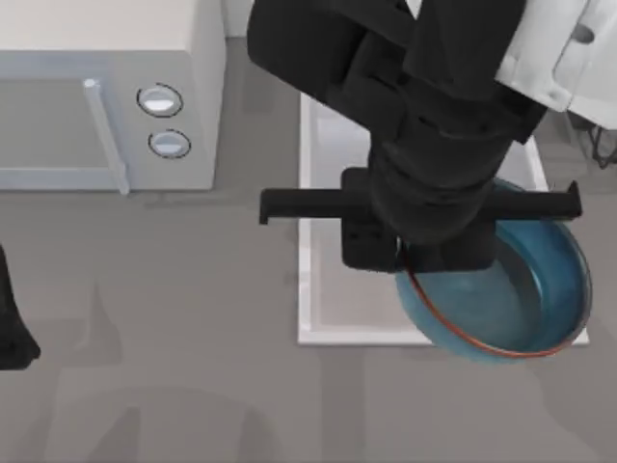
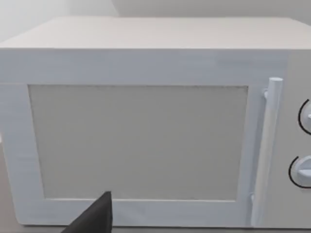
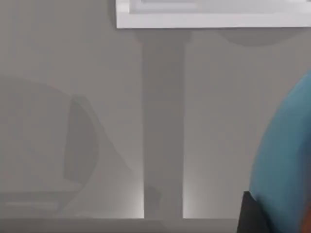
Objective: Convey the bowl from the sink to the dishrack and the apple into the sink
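The blue bowl point(image 1: 516, 289) with its reddish-orange rim hangs tilted over the right end of the white sink point(image 1: 323, 299). My right arm reaches down from above, and its gripper point(image 1: 410, 262) is shut on the bowl's left rim, mostly hidden under the wrist. In the right wrist view the bowl's blue wall point(image 3: 286, 160) sits close beside a dark finger point(image 3: 250, 216), with the sink's rim point(image 3: 204, 19) farther off. Thin dark wire of the dishrack point(image 1: 603, 145) peeks in at the right edge. The apple is out of view. My left arm point(image 1: 12, 323) rests at the table's left edge.
A white microwave point(image 1: 106, 96) with two round knobs stands at the back left, left of the sink. In the left wrist view its door and handle point(image 2: 269, 145) face the camera. Grey tabletop point(image 1: 193, 386) stretches across the front.
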Motion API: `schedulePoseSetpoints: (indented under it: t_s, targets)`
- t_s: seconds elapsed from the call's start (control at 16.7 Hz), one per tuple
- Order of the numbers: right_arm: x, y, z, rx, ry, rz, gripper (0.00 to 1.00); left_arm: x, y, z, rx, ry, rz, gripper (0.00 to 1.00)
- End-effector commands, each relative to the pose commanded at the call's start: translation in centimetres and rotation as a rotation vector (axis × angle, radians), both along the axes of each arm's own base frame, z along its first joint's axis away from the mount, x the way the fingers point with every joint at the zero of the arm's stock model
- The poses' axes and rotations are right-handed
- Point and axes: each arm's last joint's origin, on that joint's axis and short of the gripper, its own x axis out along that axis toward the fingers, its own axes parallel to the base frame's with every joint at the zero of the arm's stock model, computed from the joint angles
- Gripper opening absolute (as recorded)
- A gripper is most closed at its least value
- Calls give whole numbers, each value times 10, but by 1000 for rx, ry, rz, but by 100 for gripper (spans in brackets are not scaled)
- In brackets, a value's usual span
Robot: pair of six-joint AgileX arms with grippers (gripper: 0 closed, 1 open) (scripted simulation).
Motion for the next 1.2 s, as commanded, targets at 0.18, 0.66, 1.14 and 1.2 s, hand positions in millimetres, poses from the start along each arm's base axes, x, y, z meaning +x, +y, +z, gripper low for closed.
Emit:
schedulePoseSetpoints:
  t_s: [0.18,0.66,1.14,1.2]
  targets:
    - [-13,-6,5,-6,1,0,0,0,0,0,0,0,0,100]
    - [5,-27,13,115,-23,-1,0,0,0,0,0,0,0,100]
    - [98,-161,41,499,-507,-26,0,0,0,0,0,0,0,100]
    - [106,-185,45,502,-613,-26,0,0,0,0,0,0,0,100]
